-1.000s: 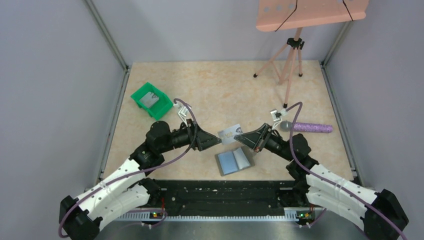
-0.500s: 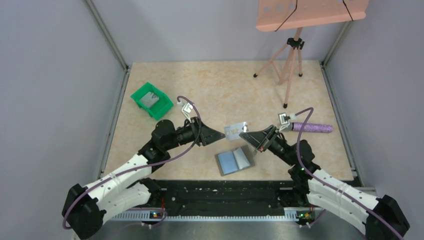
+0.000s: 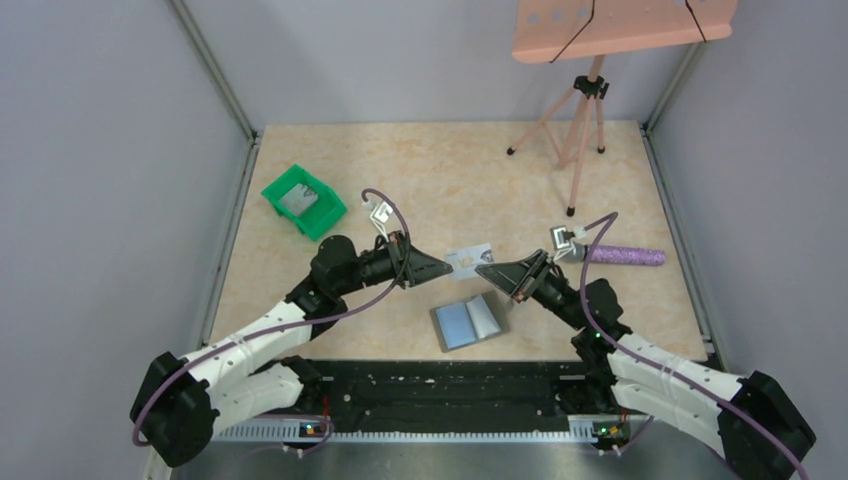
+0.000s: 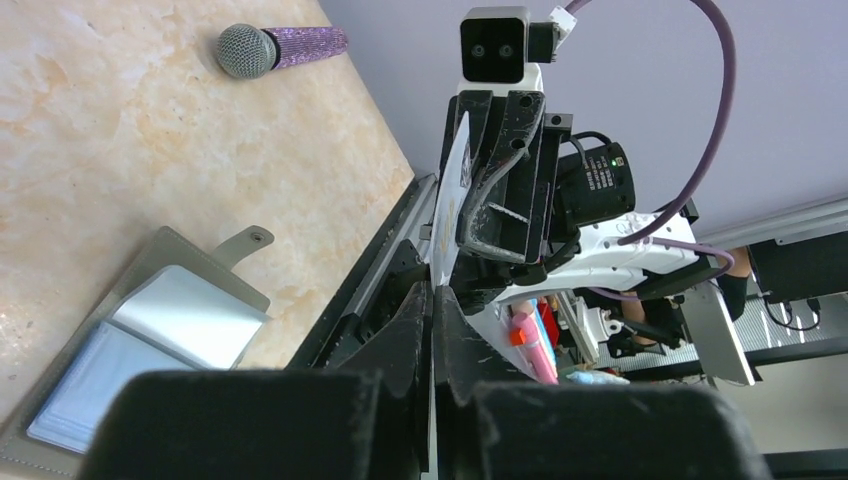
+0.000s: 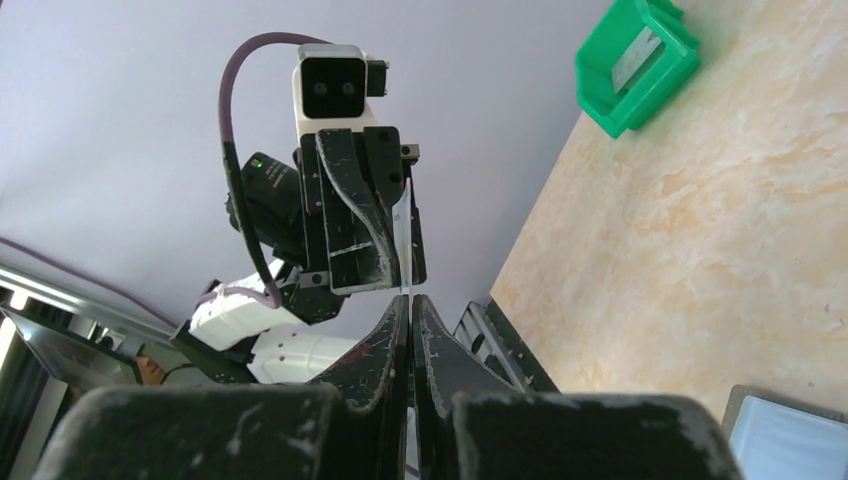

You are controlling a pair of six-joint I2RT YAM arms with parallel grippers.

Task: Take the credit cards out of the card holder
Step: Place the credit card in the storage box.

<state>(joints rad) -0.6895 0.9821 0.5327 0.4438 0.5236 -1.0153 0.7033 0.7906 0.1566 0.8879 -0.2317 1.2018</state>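
Observation:
A silver credit card (image 3: 468, 258) hangs in the air between both arms, above the table. My left gripper (image 3: 447, 268) is shut on its left end, and my right gripper (image 3: 481, 268) is shut on its right end. In the left wrist view the card (image 4: 452, 195) shows edge-on, running from my closed jaws (image 4: 432, 295) to the right gripper's. The right wrist view shows the same thin card edge (image 5: 403, 240). The grey card holder (image 3: 468, 322) lies open on the table just below, blue-grey inside (image 4: 150, 340).
A green bin (image 3: 303, 200) with a card inside stands at the left. A purple microphone (image 3: 620, 255) lies to the right. A pink tripod (image 3: 580, 130) stands at the back right. The black base rail (image 3: 450, 385) runs along the near edge.
My left gripper moved right to the card and closed on its left end. The right gripper kept hold of the card and stayed at about the same height.

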